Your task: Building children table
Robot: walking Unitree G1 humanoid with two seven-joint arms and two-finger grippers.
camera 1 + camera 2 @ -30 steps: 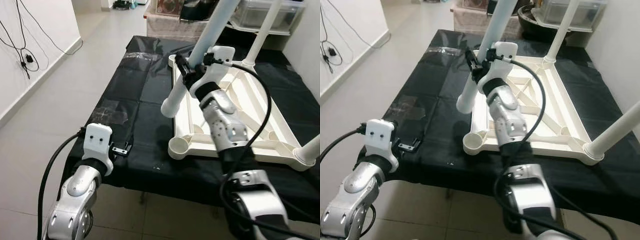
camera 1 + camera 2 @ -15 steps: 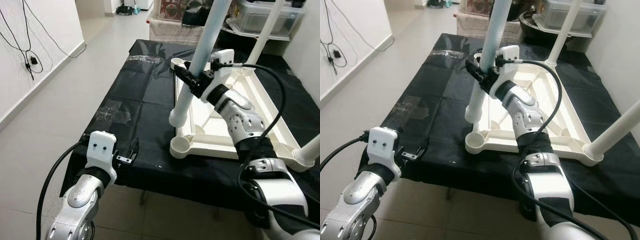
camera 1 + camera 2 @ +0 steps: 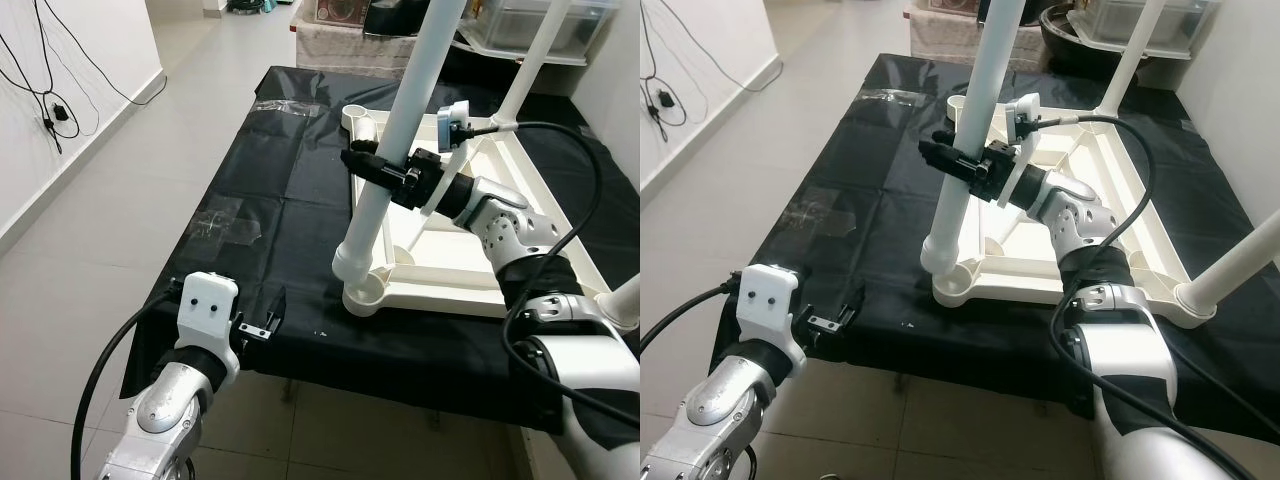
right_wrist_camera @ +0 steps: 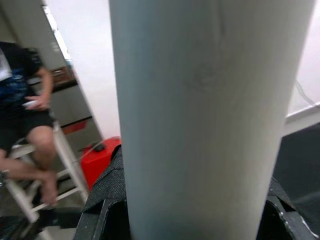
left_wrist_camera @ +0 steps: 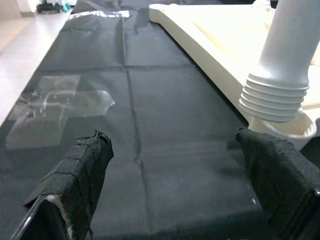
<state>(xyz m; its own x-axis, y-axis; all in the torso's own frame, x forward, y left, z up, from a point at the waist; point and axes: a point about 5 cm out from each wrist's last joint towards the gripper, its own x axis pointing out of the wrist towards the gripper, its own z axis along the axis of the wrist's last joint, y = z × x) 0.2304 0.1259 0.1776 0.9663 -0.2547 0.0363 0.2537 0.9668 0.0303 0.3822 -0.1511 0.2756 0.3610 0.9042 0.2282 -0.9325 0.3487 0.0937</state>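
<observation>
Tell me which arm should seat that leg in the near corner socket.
Right, probably. The right gripper is shut on the leg, whose threaded end sits just above the socket. The left gripper hangs open over the cloth at the table edge.

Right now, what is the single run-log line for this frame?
right pincer: shut on white plastic table leg | leg end: over corner socket of upturned cream tabletop | left pincer: open, idle
</observation>
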